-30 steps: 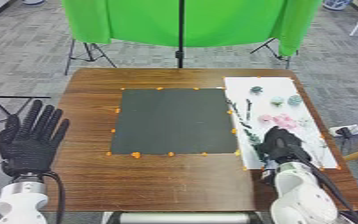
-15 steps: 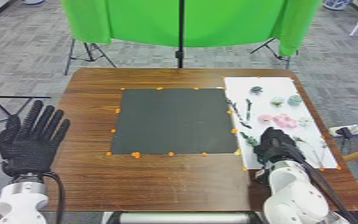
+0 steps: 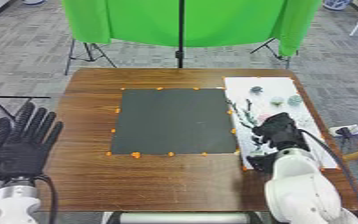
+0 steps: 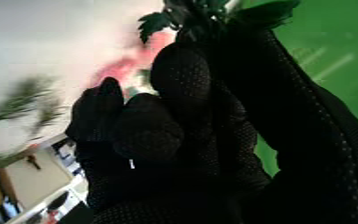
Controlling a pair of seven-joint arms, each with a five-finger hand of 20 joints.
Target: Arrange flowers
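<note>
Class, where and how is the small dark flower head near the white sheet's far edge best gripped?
The small dark flower head is probably best pinched lightly on opposite sides, from above: it looks roundish, lies on the white sheet and has a gap all round.

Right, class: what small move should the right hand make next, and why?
Probably carry the green sprig over to the dark square: the right hand pinches it above the white sheet, which lies just beside that square.
</note>
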